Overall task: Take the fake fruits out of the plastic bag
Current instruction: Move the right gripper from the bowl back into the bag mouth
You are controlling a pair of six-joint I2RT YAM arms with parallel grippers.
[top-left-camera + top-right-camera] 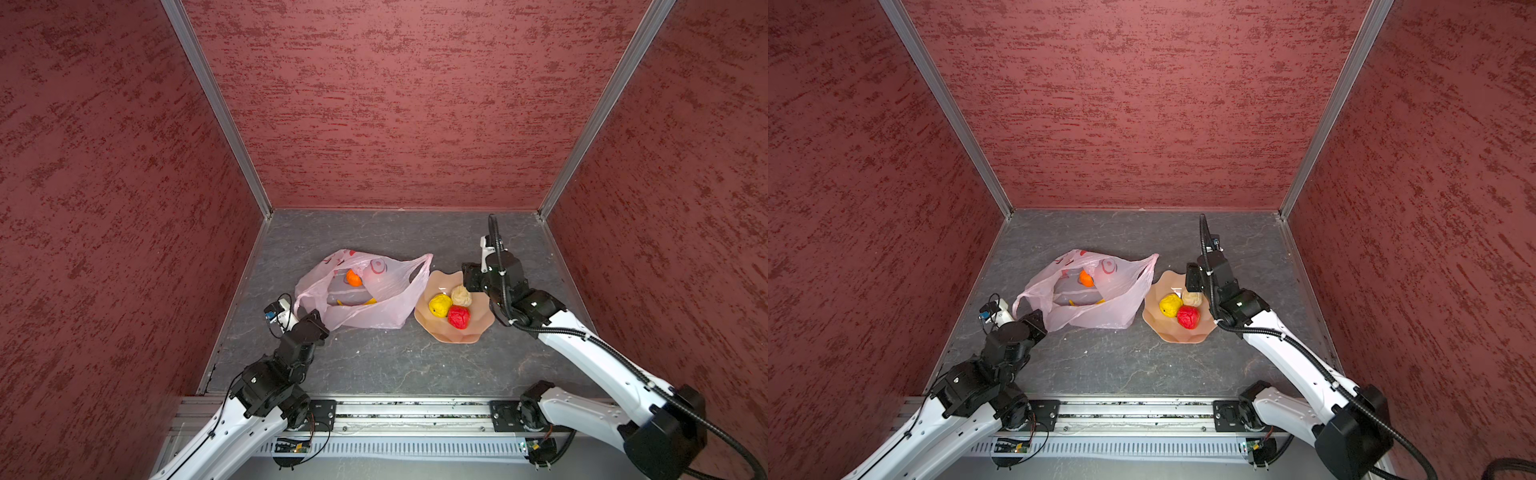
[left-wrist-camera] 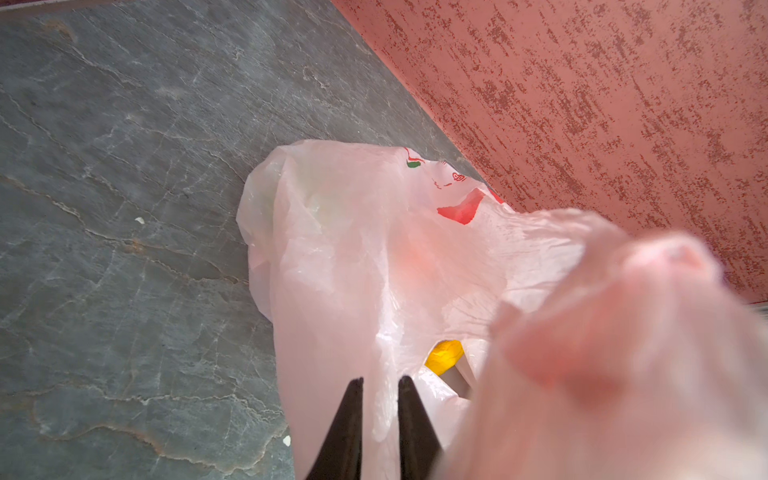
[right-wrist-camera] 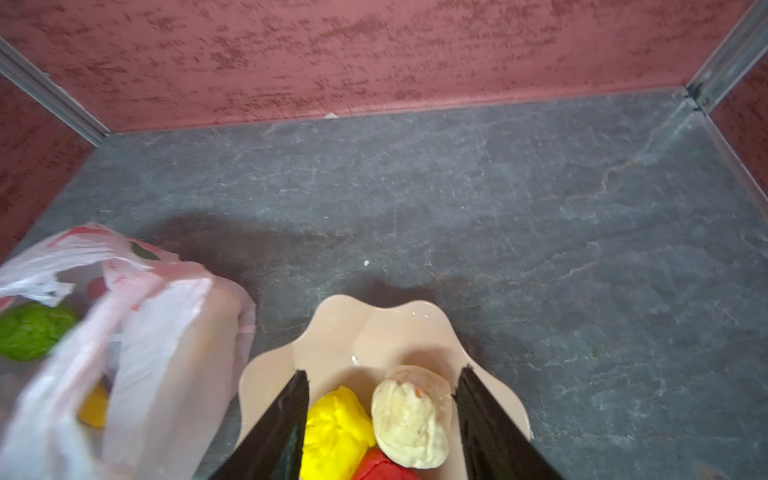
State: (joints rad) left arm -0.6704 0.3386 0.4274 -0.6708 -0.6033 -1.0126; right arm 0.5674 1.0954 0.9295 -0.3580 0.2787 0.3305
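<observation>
Most of the grey table (image 1: 395, 365) lies bare, leaving open room above and below the things in both top views, though red walls close three sides. The plastic bag (image 1: 386, 309) slumps left of centre, thin, crinkly and probably slippery. The left end effector (image 2: 380, 386) is clenched on a fold of its film near the mouth, a sound place to hold. Just beside it on the right sits the dish (image 1: 457, 336), with the right end effector (image 3: 384, 372) released above it, jaws spread. The banana (image 1: 358, 302), green ball (image 3: 31, 330) and orange ball (image 1: 353, 278) lie in the bag. The yellow ball (image 1: 439, 304), red ball (image 1: 458, 316) and beige piece (image 1: 461, 296) rest in the dish. All look light and are probably best pinched across the middle.
</observation>
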